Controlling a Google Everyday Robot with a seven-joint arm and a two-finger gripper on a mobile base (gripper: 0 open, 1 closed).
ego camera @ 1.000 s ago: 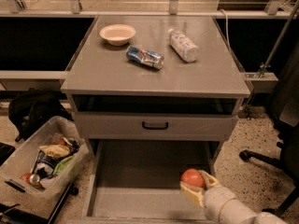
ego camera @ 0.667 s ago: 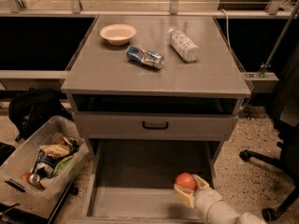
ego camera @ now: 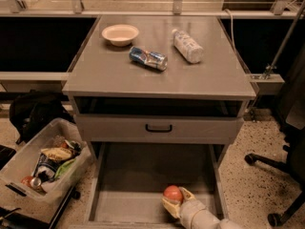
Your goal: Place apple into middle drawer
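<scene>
Holding the apple (ego camera: 173,193) low inside the open middle drawer (ego camera: 138,168), toward its front right.
The gripper (ego camera: 175,200) reaches in from the lower right, its fingers (ego camera: 187,195) closed around the apple's sides. Whether the fruit touches the drawer floor I cannot tell. The apple looks firm, smooth and fairly light. It is round enough to roll on the flat floor and apt to bruise if dropped, so a hold across its widest part suits it.
</scene>
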